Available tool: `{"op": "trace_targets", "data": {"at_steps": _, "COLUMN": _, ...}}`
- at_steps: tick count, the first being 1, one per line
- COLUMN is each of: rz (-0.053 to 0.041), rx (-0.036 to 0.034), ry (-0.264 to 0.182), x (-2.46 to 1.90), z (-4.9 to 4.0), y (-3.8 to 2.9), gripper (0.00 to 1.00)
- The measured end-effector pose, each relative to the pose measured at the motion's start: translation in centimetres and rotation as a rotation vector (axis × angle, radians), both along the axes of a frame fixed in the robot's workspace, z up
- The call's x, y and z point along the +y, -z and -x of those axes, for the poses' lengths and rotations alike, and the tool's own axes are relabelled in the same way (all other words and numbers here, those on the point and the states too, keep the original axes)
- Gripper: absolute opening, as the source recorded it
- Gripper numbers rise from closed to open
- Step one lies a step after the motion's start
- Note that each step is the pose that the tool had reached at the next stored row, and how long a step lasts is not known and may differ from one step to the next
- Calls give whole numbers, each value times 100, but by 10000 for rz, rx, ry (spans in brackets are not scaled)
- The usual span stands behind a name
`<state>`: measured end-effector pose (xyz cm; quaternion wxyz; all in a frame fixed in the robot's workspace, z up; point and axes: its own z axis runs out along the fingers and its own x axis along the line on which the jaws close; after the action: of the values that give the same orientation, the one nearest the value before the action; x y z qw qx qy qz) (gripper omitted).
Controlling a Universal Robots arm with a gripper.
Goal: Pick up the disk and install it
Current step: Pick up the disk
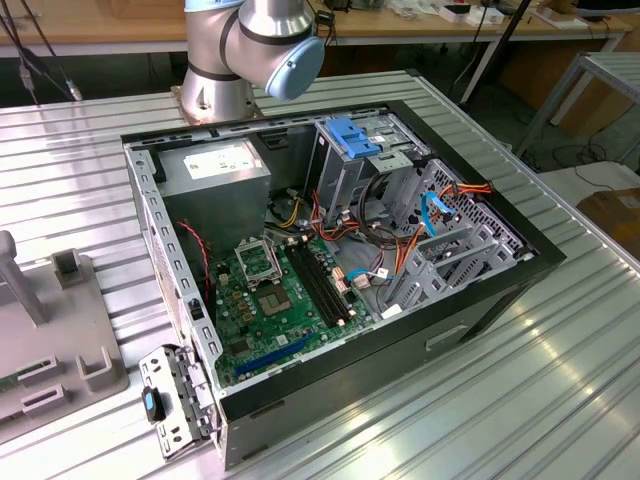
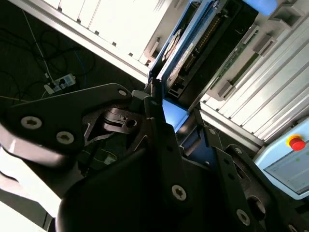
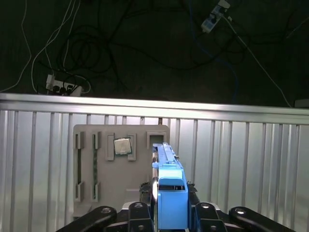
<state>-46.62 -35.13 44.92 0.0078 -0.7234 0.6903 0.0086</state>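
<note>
**A:** What's it working on?

**B:** A ribbed metal table (image 1: pixel 520 400). A grey tray (image 1: pixel 60 340) lies on it. Just beside the tray, on the exterior view's right, is an open case (image 1: pixel 330 375) with its board (image 1: pixel 270 300) showing. The arm (image 1: pixel 250 50) stands on the same table, well apart from the tray and behind the case.

**A:** And the room?

**B:** Past the tray the table ends at a bright rim. Beyond that is a dark floor (image 3: pixel 145 63) with loose cables (image 3: pixel 96 53) and a power strip (image 3: pixel 63 86). The second wrist view has a red button (image 2: pixel 296 143) on a pale box near the table.

**A:** Where's the disk?

**B:** The disk (image 3: pixel 166 159) is in the gripper (image 3: pixel 170 203), on the near side of the tray. In both wrist views the black fingers (image 3: pixel 146 192) are clamped on its blue rail from either side.

**A:** How does it lie?

**B:** It stands on edge, with its thin side to the first wrist camera. The long axis runs straight out from the gripper toward the tray. The far end lines up with a slot at the tray's rim, just beside the chip (image 3: pixel 122 146) in the tray. I can't tell whether it touches the tray. The second wrist view has one flat face with a label.
</note>
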Motion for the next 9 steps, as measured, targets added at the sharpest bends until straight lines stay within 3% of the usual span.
{"op": "trace_targets", "data": {"at_steps": 2, "rz": 0, "rx": -2, "ry": 0, "x": 0, "z": 0, "y": -55, "gripper": 37}}
{"op": "trace_targets", "data": {"at_steps": 9, "rz": 0, "rx": -2, "ry": 0, "x": 0, "z": 0, "y": -69, "gripper": 37}}
